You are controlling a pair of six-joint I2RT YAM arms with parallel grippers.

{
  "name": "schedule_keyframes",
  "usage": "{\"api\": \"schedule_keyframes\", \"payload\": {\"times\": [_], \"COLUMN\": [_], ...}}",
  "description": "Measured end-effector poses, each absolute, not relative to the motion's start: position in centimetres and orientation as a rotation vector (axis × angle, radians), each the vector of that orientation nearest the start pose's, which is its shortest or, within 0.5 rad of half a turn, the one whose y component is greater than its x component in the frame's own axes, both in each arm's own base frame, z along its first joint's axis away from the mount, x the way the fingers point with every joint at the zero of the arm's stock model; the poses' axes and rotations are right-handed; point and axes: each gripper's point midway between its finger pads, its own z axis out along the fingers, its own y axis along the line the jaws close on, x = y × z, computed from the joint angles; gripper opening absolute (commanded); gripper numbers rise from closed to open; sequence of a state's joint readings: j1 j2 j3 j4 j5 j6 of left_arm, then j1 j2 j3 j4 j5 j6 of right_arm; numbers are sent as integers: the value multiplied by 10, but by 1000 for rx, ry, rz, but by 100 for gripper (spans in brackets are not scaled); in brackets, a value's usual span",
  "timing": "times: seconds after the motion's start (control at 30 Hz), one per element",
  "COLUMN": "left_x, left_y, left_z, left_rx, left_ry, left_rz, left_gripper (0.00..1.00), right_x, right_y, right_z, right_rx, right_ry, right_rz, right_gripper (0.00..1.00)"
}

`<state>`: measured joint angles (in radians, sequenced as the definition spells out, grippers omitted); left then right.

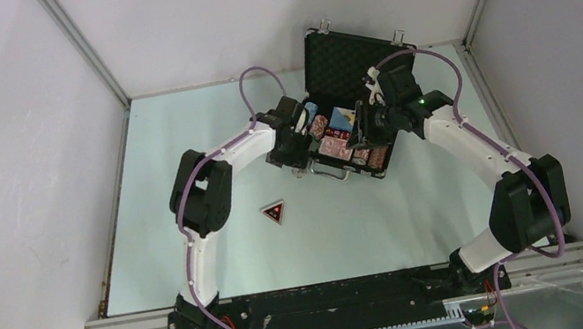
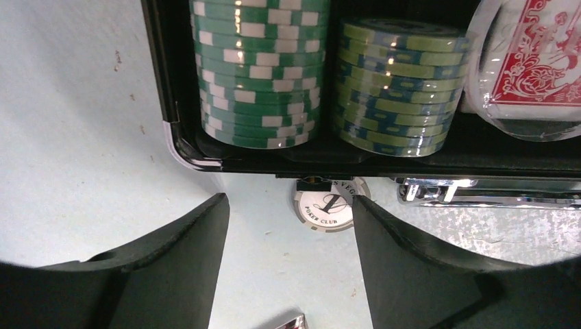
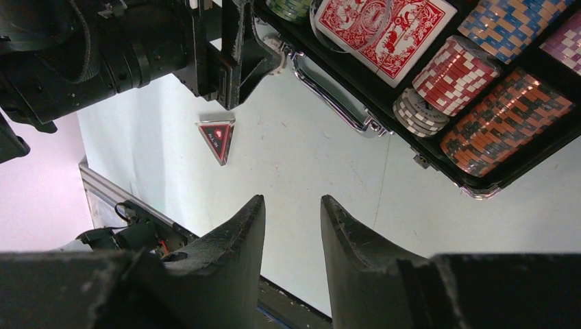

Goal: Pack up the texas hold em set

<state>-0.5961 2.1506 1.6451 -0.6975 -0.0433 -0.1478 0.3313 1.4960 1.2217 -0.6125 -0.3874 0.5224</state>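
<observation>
Your left pincer [image 2: 288, 205] gapes empty, the round white button [image 2: 330, 209] just ahead by the glossy black briefcase [image 2: 411, 164] rim. Your right pincer [image 3: 291, 202] stands parted, holding nothing.

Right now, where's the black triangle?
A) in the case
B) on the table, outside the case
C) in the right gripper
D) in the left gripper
B: the triangle lies flat on the table, well apart from the case.
</observation>
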Motion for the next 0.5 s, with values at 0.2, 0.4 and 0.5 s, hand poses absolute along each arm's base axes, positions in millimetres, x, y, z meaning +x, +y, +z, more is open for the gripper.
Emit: {"api": "schedule_keyframes", "payload": {"times": [0.2, 0.4, 0.5], "left_x": [378, 367, 353], "left_y": [-260, -254, -244], "left_z": [19, 18, 17], "left_rx": [614, 620, 633], "left_ry": [2720, 2722, 2735], "left_rz": [-161, -173, -163], "left_gripper": [61, 54, 54], "right_x": [321, 320, 319], "right_y": [201, 200, 200], "right_z": [168, 165, 164], "right_rx": [66, 69, 71], "right_ry": [2556, 2563, 2563], "right_rz": [832, 830, 831], "right_gripper": [38, 37, 37]}}
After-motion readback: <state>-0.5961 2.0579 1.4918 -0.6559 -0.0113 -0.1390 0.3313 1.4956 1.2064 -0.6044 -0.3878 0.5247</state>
